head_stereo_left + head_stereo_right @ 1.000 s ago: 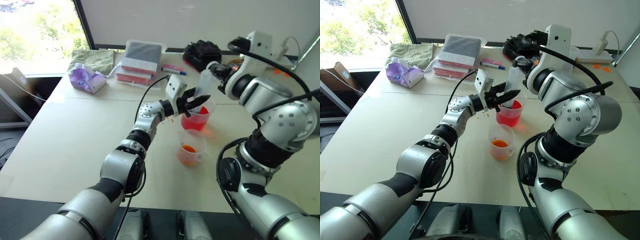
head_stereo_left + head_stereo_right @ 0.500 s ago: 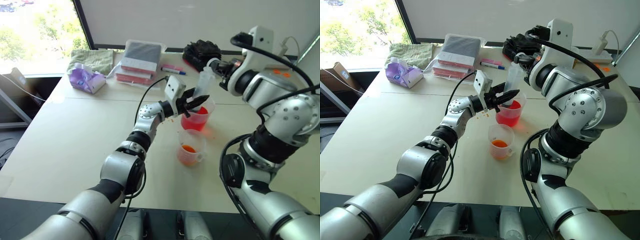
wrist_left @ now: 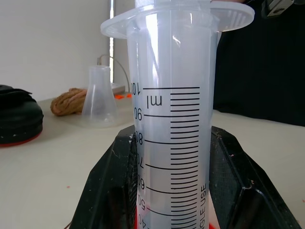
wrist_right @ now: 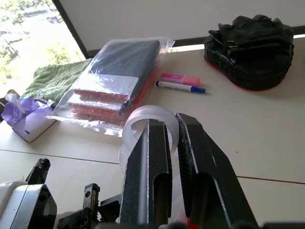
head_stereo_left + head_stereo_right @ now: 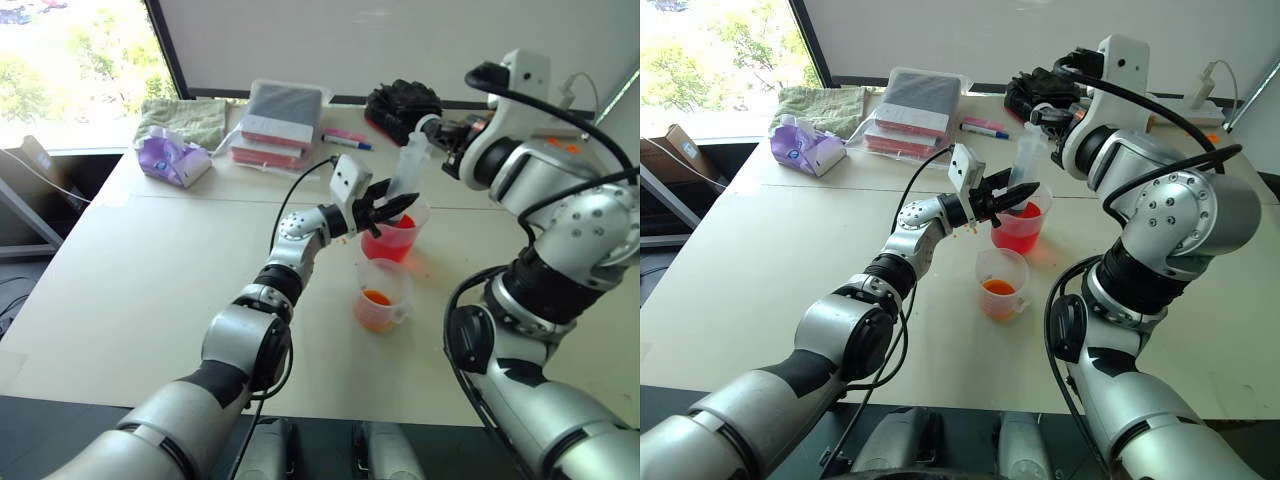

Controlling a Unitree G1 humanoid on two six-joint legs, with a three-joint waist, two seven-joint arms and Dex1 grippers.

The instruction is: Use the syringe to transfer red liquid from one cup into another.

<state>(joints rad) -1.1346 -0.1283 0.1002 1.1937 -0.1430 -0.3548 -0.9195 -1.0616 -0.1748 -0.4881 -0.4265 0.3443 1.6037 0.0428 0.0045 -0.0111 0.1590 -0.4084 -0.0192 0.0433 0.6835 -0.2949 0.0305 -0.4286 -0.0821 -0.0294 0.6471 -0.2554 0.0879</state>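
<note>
The syringe (image 5: 407, 168) stands tilted over the deep red cup (image 5: 398, 238), and its lower end dips inside the cup's rim. Its barrel (image 3: 171, 143) looks empty in the left wrist view, with red showing at its base. My left gripper (image 5: 386, 205) is shut on the barrel just above the cup. My right gripper (image 4: 167, 121) is shut on the white plunger ring (image 4: 143, 124) at the syringe's top end (image 5: 1040, 118). The other cup (image 5: 381, 297), paler with orange at its bottom, stands just in front of the red one. The syringe's nozzle is hidden.
At the table's back lie a purple tissue box (image 5: 172, 158), a green towel (image 5: 186, 118), a bagged stack of packs (image 5: 280, 122), a pink marker pen (image 5: 346, 139), a white one with a blue cap and a black bundle (image 5: 405, 104). A clear flask (image 3: 98, 98) and a rope ball (image 3: 68, 101) stand further off.
The upper part of my right arm has swung slightly outward. Both grippers and the syringe stay where they were.
</note>
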